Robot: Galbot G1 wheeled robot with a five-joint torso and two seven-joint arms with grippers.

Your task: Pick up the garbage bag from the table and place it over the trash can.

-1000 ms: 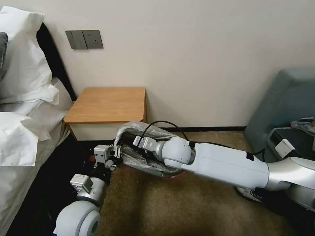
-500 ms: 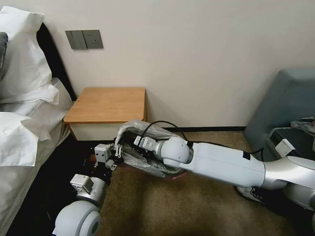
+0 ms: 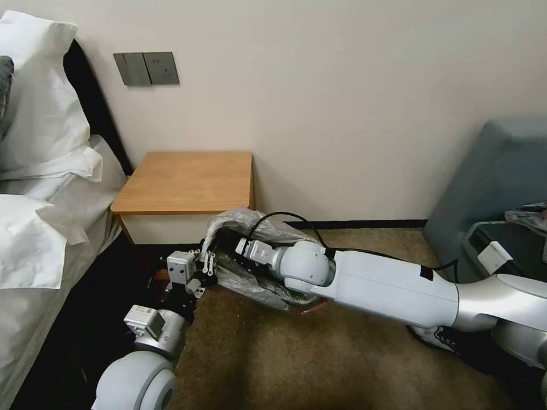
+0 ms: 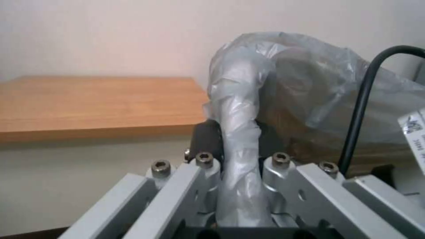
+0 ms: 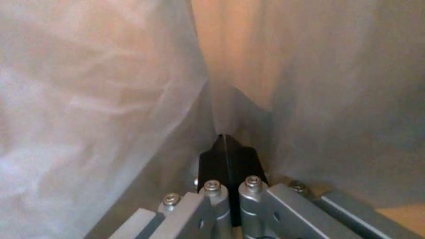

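Head view. Table [image 3: 188, 181]: wooden top bare, against the wall beside the bed. Garbage bag [image 3: 250, 219]: grey, crinkled, off the table and down on the floor side just right of it, draped over what I take to be the trash can; the can itself is hidden under plastic and arm, so I cannot confirm it. A trace of red rim shows low at the carpet [image 3: 305, 307]. Left gripper [image 3: 204, 263]: at the bag's left edge, nipping a fold. Right gripper [image 3: 242, 247]: reaching into the bag's open mouth from the right.

Left wrist view. A twisted rope of the garbage bag [image 4: 237, 132] runs between the fingers [image 4: 204, 142], which are closed on it. The table edge [image 4: 102, 99] lies beyond.

Right wrist view. Black fingertips [image 5: 228, 156] pressed together, nothing visibly between them, with grey film [image 5: 88, 99] on every side; the gripper sits inside the bag.

Handling note, as judgement: the film is thin. Keep the left pinch firm as an anchor, push the liner down and outward with the right, slowly, and avoid snagging the cable [image 3: 279, 215].
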